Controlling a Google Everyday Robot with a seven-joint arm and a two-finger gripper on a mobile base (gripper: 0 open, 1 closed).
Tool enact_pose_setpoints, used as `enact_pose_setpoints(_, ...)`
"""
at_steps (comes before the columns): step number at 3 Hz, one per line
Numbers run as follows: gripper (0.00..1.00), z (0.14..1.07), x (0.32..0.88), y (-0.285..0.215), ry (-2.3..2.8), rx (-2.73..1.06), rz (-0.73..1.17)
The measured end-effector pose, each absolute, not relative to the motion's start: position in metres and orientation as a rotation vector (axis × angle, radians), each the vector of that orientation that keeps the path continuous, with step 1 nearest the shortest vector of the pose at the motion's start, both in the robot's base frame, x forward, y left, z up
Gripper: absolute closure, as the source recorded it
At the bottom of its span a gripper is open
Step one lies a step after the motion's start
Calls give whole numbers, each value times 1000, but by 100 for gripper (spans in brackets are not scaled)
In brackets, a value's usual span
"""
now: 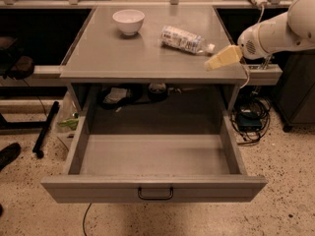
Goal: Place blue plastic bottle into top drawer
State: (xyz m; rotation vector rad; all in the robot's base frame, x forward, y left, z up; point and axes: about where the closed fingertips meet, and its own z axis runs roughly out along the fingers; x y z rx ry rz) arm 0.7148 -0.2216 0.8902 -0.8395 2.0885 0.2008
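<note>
The blue plastic bottle point(183, 39) lies on its side on the grey tabletop point(123, 53), right of middle, white cap pointing right. The gripper point(216, 61) hangs over the table's right edge, just right of and below the bottle's cap, apart from the bottle. Its yellowish fingers point(224, 57) point left and down toward the bottle. The white arm reaches in from the right. The top drawer point(155, 154) is pulled fully out below the tabletop, with nothing inside. Its dark loop handle point(155, 194) sits at the centre of the front panel.
A white bowl point(128, 21) stands at the back left of the tabletop. Cables and dark objects point(118, 95) lie in the shadow behind the drawer. Cables and a box point(251, 119) lie on the speckled floor at right. A dark stand leg point(44, 129) is at left.
</note>
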Motion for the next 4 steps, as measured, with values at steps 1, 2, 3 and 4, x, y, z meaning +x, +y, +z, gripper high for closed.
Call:
enact_pose_setpoints(1,0,887,734,-220,2060,-798,192)
enact_pose_setpoints(2,0,880,758,-213,2019,-790,214)
enact_pose_setpoints(3,0,872,781,-203,1985,-793,261)
enact_pose_setpoints(4,0,865,798,-197,1960,-769,305)
